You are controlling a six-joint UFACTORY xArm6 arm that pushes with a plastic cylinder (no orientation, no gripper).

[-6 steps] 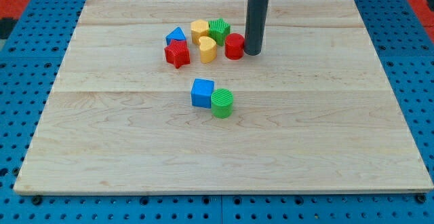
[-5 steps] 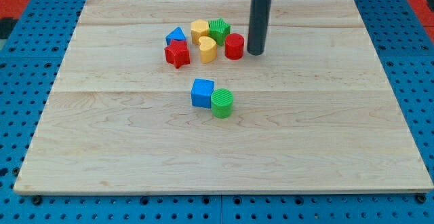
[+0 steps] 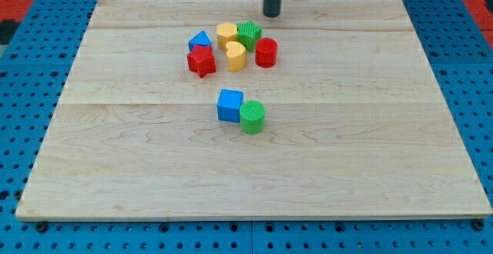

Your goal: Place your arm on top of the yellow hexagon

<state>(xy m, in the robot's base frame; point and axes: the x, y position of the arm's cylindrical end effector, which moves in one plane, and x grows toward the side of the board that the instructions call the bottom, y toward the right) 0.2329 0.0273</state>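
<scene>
A pale wooden board [image 3: 370, 154] fills most of the view, lying on a blue pegboard surface [image 3: 23, 85]. The dark rod comes down from the view's top edge, and my tip [image 3: 272, 15] sits at the far side of the board, touching no block; it is a bare rod end with nothing to clench, and it holds nothing.

The yellow hexagon [image 3: 226, 34] lies nearer and to the left of my tip, apart from it, in a cluster of six blocks. A green star-like block [image 3: 249, 35] touches the hexagon's right side and stands between it and my tip. A yellow heart [image 3: 236, 55] sits just in front of the hexagon, a red cylinder [image 3: 266, 52] to the right, a blue triangle [image 3: 200, 41] to the left, and a red star [image 3: 201, 61] in front of the triangle.

Nearer, well apart from the cluster, a blue cube [image 3: 229, 105] touches a green cylinder [image 3: 253, 117].
</scene>
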